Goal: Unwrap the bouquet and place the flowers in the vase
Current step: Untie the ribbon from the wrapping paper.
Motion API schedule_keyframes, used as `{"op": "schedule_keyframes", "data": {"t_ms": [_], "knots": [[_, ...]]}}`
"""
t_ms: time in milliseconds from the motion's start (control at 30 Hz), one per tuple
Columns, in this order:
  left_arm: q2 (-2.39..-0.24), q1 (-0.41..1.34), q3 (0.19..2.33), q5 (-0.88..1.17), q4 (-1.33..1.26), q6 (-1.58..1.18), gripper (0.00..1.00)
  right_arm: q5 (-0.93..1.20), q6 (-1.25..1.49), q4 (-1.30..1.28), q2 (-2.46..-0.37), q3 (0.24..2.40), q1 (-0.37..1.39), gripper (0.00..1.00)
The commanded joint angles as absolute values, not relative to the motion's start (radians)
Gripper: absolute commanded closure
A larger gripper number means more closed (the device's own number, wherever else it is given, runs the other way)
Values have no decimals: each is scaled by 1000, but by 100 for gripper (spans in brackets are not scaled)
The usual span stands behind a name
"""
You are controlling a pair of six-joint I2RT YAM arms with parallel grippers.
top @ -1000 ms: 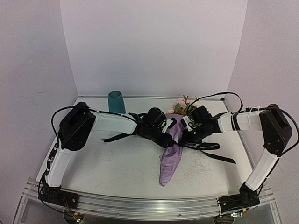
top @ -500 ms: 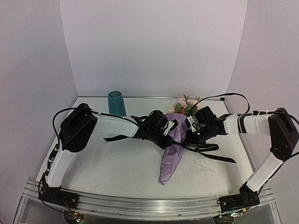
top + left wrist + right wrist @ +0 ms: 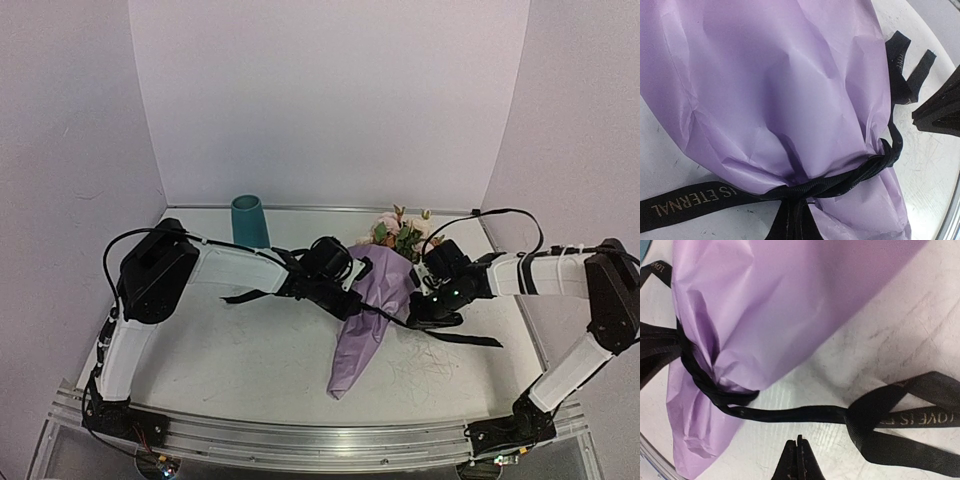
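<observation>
- I see the bouquet [image 3: 365, 305] lying on the tabletop [image 3: 250, 365] a little to the 3 o'clock side of centre. Its pointed tip aims toward 7 o'clock and the flowers [image 3: 400, 232] toward 1 o'clock.
- The lilac paper [image 3: 790, 85] is wrapped round the stems as a cone. A twisted black ribbon [image 3: 840, 180] with gold lettering cinches it at the waist.
- Loose ribbon tails lie flat on the tabletop, one trailing toward 4 o'clock of the cone and one toward 9 o'clock.
- My left tool [image 3: 350, 298] sits against the cone's 9 o'clock side, right at the tie. It is closed. Its fingertips are in the wrist view, pinching the black ribbon.
- My right tool [image 3: 797, 460] is on the cone's 3 o'clock side, low over the tabletop. Its fingertips are pressed together with nothing between them, and a taut ribbon strand runs just beyond the tips.
- The vase [image 3: 248, 220] stands upright at 11 o'clock on the tabletop near the back wall, well apart from the bouquet.
</observation>
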State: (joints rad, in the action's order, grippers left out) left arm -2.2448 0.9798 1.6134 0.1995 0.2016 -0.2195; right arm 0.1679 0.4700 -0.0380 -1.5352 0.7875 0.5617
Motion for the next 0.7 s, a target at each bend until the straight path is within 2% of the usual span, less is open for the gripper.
{"op": "schedule_keyframes", "data": {"t_ms": [0,133,300,533,667], "knots": [[-2183,980,1598,264,220,-247,99,225,433,-54,-1440,745,568,88],[-2170,980,1602,280,217,-255,91,288,389,-9,-1421,758,568,81],[-2141,982,1600,233,212,-267,74,335,362,-8,-1501,830,569,78],[-2145,982,1620,156,211,-262,66,336,333,22,-1589,909,569,75],[-2174,982,1647,152,212,-260,65,344,327,27,-1637,939,569,75]]}}
